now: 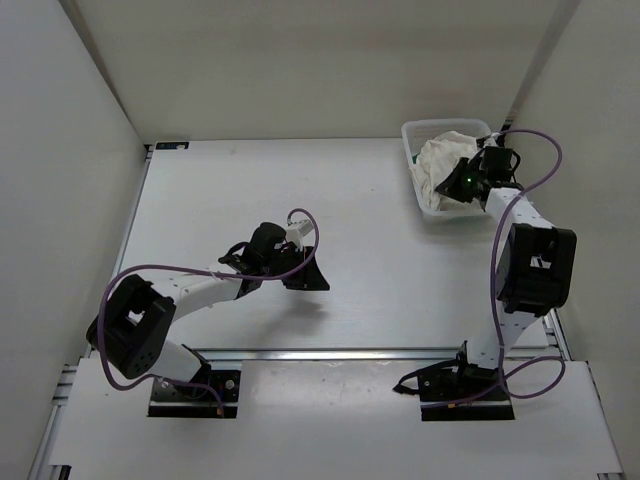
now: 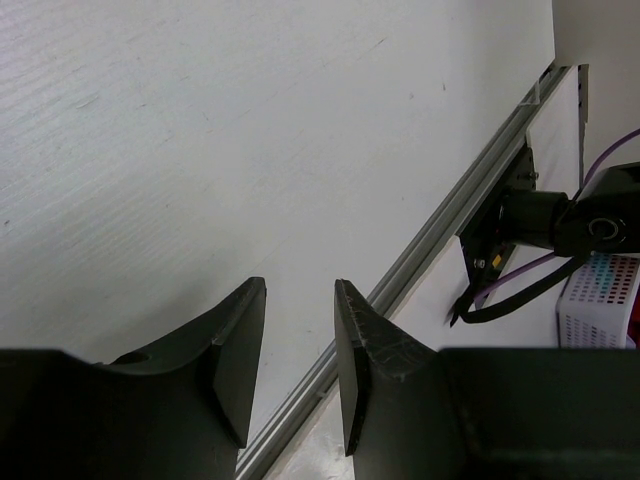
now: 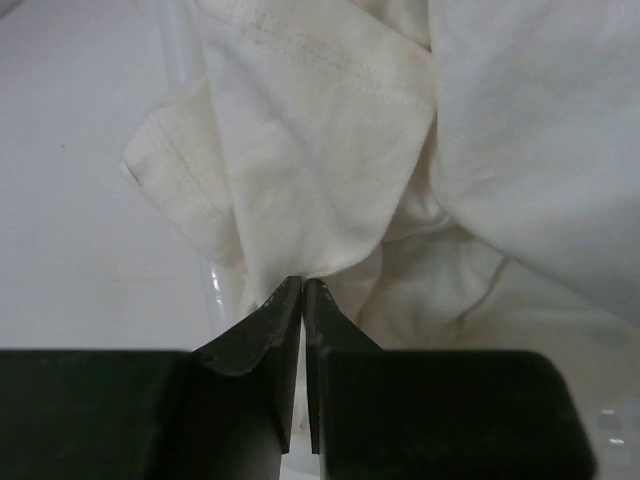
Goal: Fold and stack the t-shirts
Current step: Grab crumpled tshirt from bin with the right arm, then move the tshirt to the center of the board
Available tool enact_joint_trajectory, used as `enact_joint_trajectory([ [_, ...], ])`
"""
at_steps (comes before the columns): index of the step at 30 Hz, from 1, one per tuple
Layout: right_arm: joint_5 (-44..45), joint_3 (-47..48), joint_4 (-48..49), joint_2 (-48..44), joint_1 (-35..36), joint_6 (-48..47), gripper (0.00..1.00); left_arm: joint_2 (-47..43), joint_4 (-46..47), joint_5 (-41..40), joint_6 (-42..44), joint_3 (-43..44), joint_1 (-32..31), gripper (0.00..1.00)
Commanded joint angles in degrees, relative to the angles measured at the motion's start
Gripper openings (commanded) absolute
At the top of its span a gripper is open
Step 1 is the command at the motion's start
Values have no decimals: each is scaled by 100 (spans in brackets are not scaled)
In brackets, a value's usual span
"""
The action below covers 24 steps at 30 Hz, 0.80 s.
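Note:
The white t-shirt (image 1: 440,160) lies bunched in the white mesh basket (image 1: 412,135) at the back right, spilling over its left rim. A sliver of green cloth (image 1: 462,198) shows under it; the red t-shirt is hidden. My right gripper (image 1: 466,178) is over the basket, shut on a fold of the white t-shirt (image 3: 320,170), the cloth pinched at the fingertips (image 3: 303,290). My left gripper (image 1: 305,278) hangs over the bare table at centre left, open and empty; in the left wrist view (image 2: 300,300) its jaws stand apart over the table.
White walls enclose the table (image 1: 300,200) on the left, back and right. A metal rail (image 1: 350,352) runs along the near edge, also seen in the left wrist view (image 2: 430,240). Purple cables loop off both arms. The right arm's base (image 2: 560,225) shows in the left wrist view.

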Motion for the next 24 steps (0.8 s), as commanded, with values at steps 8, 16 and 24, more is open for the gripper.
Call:
enact_joint_trajectory([
  [8, -115, 646, 568, -1409, 336, 67, 0, -100, 84, -47, -107, 94, 66, 44],
  [16, -54, 3369, -22, -2069, 2118, -512, 1, -434, -215, -65, -115, 112, 593, 46],
  [24, -589, 6141, 267, -1375, 3079, -453, 0, -927, 207, 471, -915, -442, 2228, 52],
])
